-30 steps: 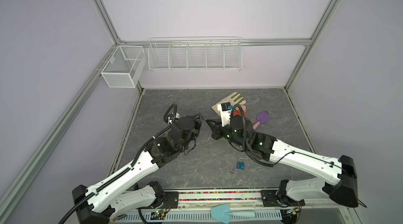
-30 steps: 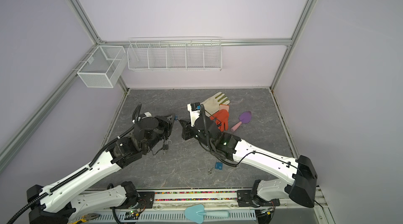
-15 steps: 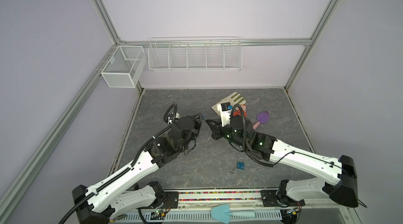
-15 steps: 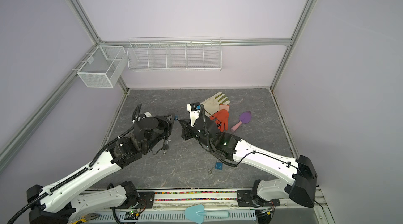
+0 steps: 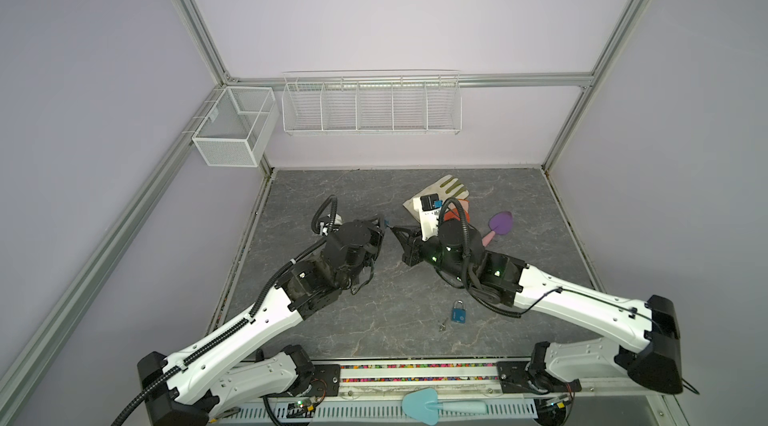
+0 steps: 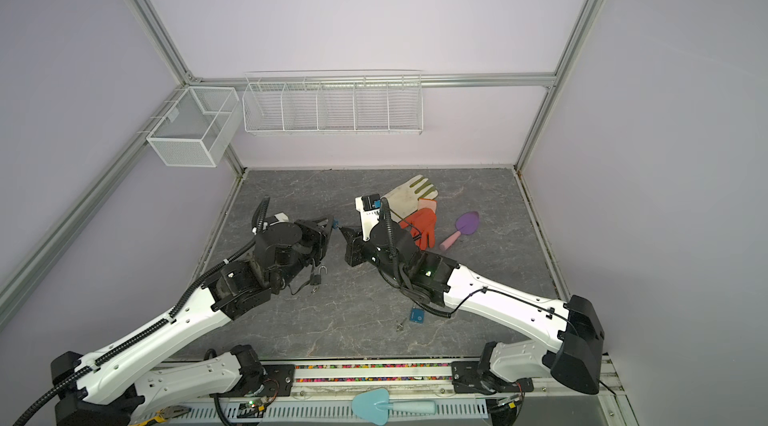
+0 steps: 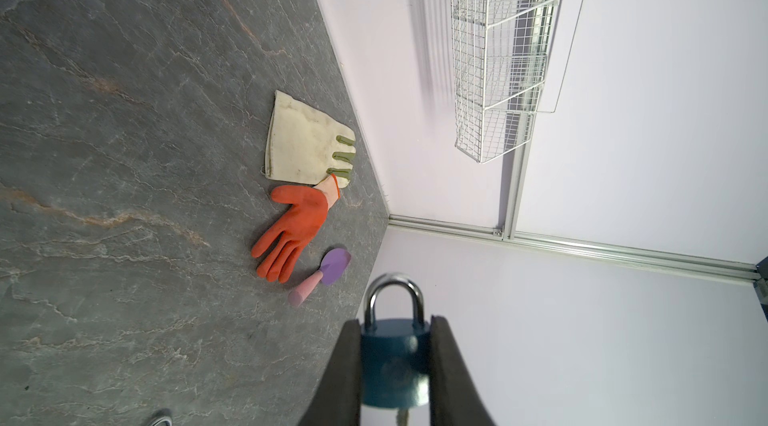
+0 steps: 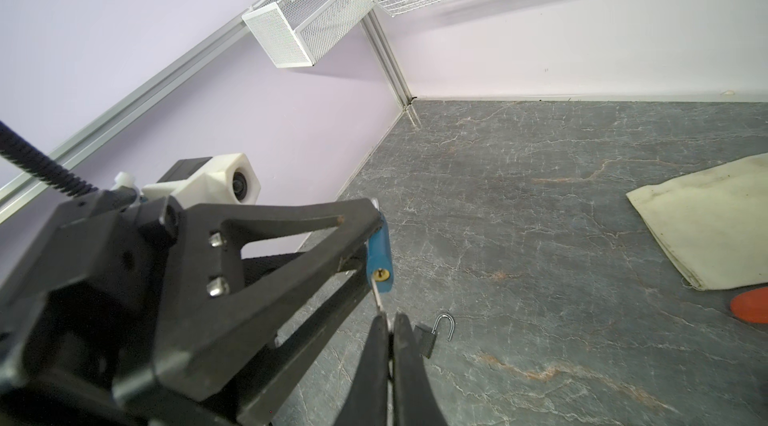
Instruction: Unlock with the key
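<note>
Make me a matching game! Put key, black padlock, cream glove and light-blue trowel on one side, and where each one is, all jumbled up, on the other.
Things:
1. key
2. black padlock
3. cream glove
4. light-blue trowel

Places:
A. on the slotted front rail
B. lying on the table, shackle open
C. pinched in the right pincer
D. touching the orange glove

Pairs: 1-C, 2-B, 3-D, 4-A

Left claw (image 7: 394, 322) gripping, right claw (image 8: 390, 319) pinched (facing)
</note>
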Controlling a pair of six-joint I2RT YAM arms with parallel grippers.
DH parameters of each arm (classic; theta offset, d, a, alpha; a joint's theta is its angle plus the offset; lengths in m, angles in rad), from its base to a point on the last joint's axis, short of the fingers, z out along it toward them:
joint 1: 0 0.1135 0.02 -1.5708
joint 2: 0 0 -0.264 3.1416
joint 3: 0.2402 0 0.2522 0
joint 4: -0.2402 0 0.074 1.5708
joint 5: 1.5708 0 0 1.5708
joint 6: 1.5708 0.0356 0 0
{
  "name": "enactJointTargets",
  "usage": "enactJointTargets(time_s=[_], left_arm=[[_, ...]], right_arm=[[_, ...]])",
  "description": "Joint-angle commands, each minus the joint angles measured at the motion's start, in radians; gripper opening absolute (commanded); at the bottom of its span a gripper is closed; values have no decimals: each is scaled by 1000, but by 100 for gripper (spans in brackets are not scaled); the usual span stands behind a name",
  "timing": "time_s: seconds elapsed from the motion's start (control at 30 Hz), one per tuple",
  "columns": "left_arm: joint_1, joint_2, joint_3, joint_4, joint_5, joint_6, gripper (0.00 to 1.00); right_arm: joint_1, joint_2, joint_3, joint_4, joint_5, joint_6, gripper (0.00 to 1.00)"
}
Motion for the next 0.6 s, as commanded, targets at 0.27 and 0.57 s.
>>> enactJointTargets(time_s=[0.27,0.57], left_arm=[[3,1,24,26,36,-10,0],[2,29,48,10,31,18,0]], right_arm=[[9,31,30,5,45,-47,7],[33,57,79,27,-7,-69,7]])
